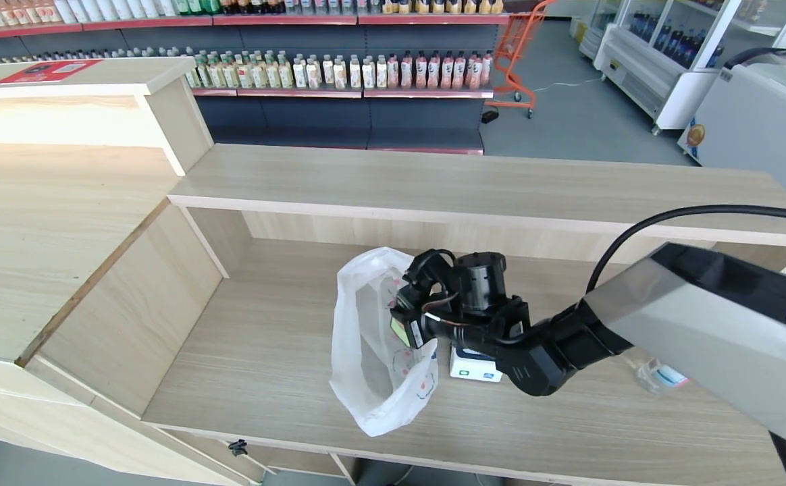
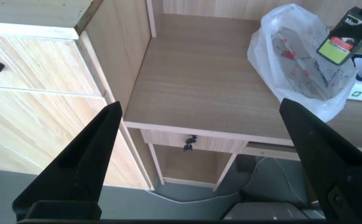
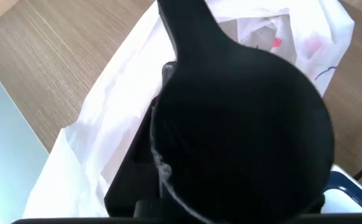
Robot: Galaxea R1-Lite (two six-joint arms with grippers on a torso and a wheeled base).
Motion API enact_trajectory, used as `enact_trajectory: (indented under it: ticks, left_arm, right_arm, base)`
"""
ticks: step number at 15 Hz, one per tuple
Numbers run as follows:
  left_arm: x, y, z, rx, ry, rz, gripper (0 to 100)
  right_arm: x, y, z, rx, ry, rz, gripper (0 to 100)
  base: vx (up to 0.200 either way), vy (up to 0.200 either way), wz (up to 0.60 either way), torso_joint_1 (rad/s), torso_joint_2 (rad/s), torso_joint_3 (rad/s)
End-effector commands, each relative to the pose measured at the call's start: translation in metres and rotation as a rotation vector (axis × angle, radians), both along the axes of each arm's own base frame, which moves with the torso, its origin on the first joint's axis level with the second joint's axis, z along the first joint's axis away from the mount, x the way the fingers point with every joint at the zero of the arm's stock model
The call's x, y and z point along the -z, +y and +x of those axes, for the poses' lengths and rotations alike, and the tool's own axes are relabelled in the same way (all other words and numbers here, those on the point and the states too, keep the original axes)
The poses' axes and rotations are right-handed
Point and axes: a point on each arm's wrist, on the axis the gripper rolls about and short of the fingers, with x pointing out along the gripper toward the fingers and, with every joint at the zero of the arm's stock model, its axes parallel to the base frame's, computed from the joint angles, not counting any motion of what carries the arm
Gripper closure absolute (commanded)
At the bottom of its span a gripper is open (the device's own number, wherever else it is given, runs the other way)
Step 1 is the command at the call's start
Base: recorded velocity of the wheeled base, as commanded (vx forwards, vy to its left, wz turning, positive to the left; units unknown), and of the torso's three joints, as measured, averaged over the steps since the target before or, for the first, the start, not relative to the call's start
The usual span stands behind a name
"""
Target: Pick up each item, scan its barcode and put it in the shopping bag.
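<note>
A white plastic shopping bag (image 1: pixel 373 351) stands open on the lower wooden counter (image 1: pixel 265 351). My right gripper (image 1: pixel 420 290) hangs over the bag's mouth, shut on a black item (image 1: pixel 427 266). In the right wrist view that black item (image 3: pixel 243 124) is close up, with the bag (image 3: pixel 106 143) beneath it. A white scanner box (image 1: pixel 475 364) sits just right of the bag, partly behind the arm. My left gripper (image 2: pixel 206 162) is open and holds nothing, out in front of the counter's front edge; from there the bag (image 2: pixel 299 62) is seen at the far side.
A clear packaged item (image 1: pixel 660 374) lies on the counter at the right, half hidden by my right arm. A raised wooden shelf (image 1: pixel 474 182) borders the back and a side panel (image 1: pixel 136 310) the left. A drawer handle (image 2: pixel 190 142) sits under the counter's edge.
</note>
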Motion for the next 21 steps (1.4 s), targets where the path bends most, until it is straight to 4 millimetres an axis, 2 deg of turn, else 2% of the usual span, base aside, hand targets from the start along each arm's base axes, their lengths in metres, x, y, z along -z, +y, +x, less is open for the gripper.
enact_trajectory:
  ticks: [1, 5, 8, 11, 12, 14, 15, 17, 19, 20, 21]
  left_arm:
    - [0.000, 0.000, 0.000, 0.000, 0.000, 0.000, 0]
    - [0.000, 0.000, 0.000, 0.000, 0.000, 0.000, 0]
    - [0.000, 0.000, 0.000, 0.000, 0.000, 0.000, 0]
    - [0.000, 0.000, 0.000, 0.000, 0.000, 0.000, 0]
    - [0.000, 0.000, 0.000, 0.000, 0.000, 0.000, 0]
    - [0.000, 0.000, 0.000, 0.000, 0.000, 0.000, 0]
    - [0.000, 0.000, 0.000, 0.000, 0.000, 0.000, 0]
    - [0.000, 0.000, 0.000, 0.000, 0.000, 0.000, 0]
    - [0.000, 0.000, 0.000, 0.000, 0.000, 0.000, 0]
    - [0.000, 0.000, 0.000, 0.000, 0.000, 0.000, 0]
    - [0.000, 0.000, 0.000, 0.000, 0.000, 0.000, 0]
  right_arm:
    - [0.030, 0.016, 0.010, -0.024, 0.005, -0.042, 100]
    - [0.050, 0.025, 0.022, -0.040, -0.022, -0.080, 100]
    - [0.079, 0.022, 0.021, -0.057, -0.023, -0.156, 100]
    - [0.092, 0.020, 0.025, -0.051, -0.020, -0.161, 100]
    - [0.098, 0.020, 0.027, -0.049, -0.018, -0.166, 0]
    - [0.098, 0.020, 0.027, -0.049, -0.033, -0.157, 0]
    - [0.093, 0.021, 0.028, -0.045, -0.034, -0.142, 0]
    - [0.059, 0.014, 0.029, 0.018, 0.012, 0.008, 0]
    - [0.024, -0.005, 0.031, 0.087, 0.073, 0.140, 0]
    - [-0.010, -0.026, 0.024, 0.104, 0.147, 0.229, 0]
    - [-0.025, -0.033, 0.019, 0.103, 0.166, 0.269, 0]
  base:
    - [0.000, 0.000, 0.00, 0.000, 0.00, 0.000]
    - [0.000, 0.000, 0.00, 0.000, 0.00, 0.000]
    - [0.000, 0.000, 0.00, 0.000, 0.00, 0.000]
    - [0.000, 0.000, 0.00, 0.000, 0.00, 0.000]
    - [0.000, 0.000, 0.00, 0.000, 0.00, 0.000]
    - [0.000, 0.000, 0.00, 0.000, 0.00, 0.000]
    - [0.000, 0.000, 0.00, 0.000, 0.00, 0.000]
    - [0.000, 0.000, 0.00, 0.000, 0.00, 0.000]
    - [0.000, 0.000, 0.00, 0.000, 0.00, 0.000]
    - [0.000, 0.000, 0.00, 0.000, 0.00, 0.000]
    - [0.000, 0.000, 0.00, 0.000, 0.00, 0.000]
